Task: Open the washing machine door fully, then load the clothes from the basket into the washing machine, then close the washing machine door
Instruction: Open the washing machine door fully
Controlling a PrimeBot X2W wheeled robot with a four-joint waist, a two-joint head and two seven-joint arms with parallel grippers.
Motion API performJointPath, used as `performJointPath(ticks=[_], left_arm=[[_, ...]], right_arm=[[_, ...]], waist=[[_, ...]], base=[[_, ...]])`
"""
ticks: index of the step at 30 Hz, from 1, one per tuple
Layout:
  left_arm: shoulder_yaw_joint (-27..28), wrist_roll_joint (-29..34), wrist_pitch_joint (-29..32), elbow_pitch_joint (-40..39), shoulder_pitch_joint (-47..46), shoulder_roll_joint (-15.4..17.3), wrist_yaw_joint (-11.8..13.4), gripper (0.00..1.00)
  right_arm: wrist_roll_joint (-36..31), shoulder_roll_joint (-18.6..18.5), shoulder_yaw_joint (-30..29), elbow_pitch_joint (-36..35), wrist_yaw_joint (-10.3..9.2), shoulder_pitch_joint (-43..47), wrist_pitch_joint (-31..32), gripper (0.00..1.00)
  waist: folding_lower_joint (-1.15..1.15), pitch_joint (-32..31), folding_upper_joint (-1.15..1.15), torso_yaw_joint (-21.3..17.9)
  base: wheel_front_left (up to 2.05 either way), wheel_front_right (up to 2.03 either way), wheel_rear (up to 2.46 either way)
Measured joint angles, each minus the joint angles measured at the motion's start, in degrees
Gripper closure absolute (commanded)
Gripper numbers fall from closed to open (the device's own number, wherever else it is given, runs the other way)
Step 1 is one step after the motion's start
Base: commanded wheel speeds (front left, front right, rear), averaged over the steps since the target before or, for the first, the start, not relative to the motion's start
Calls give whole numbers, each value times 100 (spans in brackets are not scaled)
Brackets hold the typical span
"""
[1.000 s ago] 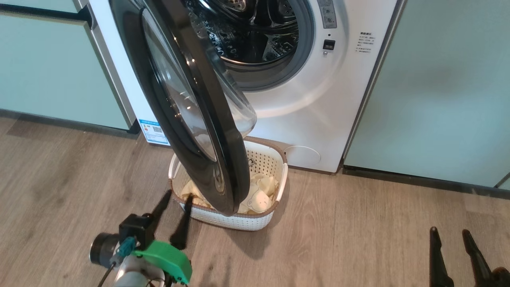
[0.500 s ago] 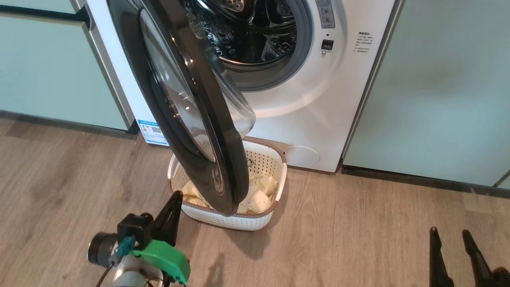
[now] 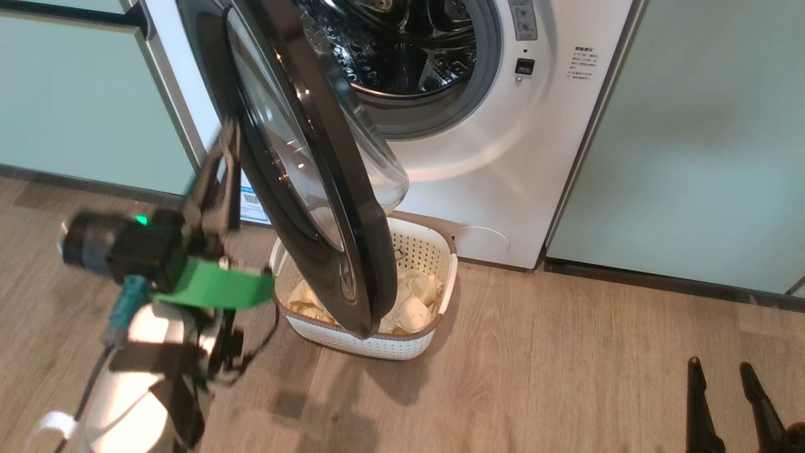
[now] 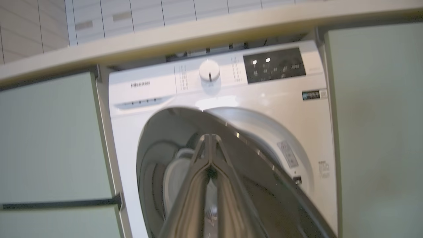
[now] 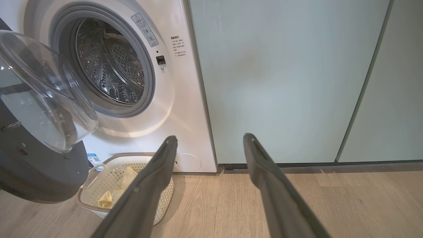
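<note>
The right gripper (image 3: 720,365) sits low, well out in front of the washing machine (image 3: 503,176), off to its right. Its two fingers are spread apart with nothing between them. The left gripper (image 3: 226,141) is up in front of the washing machine's left side. Its fingers are pressed together and hold nothing. It is just beside the outer face of the washing machine door (image 3: 277,157), but it is blurry, so I cannot tell if it touches.

The basket (image 3: 352,343) sits on the floor (image 3: 566,377) right in front of the washing machine, under the door. The clothes (image 3: 415,311) lie inside it.

The door hangs about half open, and I think it must swing wider. No clothes are loaded yet, and the drum (image 3: 402,63) looks empty. Closing the door comes last.

The left wrist view shows the knob (image 4: 209,70) near the top of the washing machine, which the head view cuts off. The right wrist view shows the door's clear glass bowl (image 5: 43,92) from the inside.
</note>
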Motion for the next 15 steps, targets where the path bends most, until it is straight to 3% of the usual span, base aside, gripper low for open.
performJointPath(ticks=[8,15], left_arm=[[-519,76,136,-1013,-808,-74,-143,100],[-1372,-288,1012,-1285,-889,-355,-413,100]], right_arm=[[0,1,-8,-12,0,-4,0,0],[0,1,-8,-19,0,-13,0,0]], waist=[[0,52,0,-87],[0,101,0,-204]], base=[[0,0,0],[0,0,0]])
